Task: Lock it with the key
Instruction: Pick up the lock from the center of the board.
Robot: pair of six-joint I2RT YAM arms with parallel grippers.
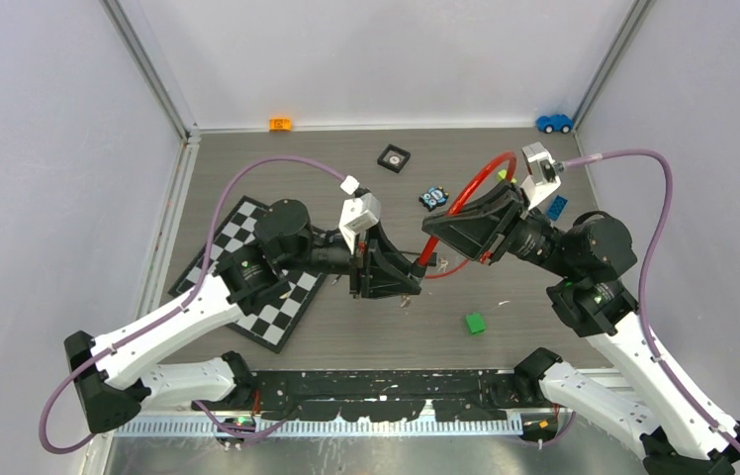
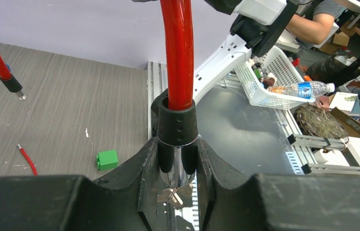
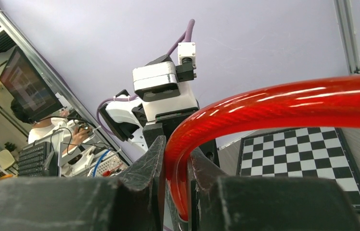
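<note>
The lock is a red cable ending in a black body with a chrome cylinder. A bunch of keys hangs from the cylinder's lower end, between the fingers. My left gripper is shut on the black body, both fingers pressed against its sides; it sits at the table's middle. My right gripper is shut on the red cable a little up the loop. The cable's free black-tipped end hangs loose above the table.
A green block lies in front of the grippers. A chessboard lies under the left arm. At the back are an orange brick, a black square part, a blue toy car and a blue brick.
</note>
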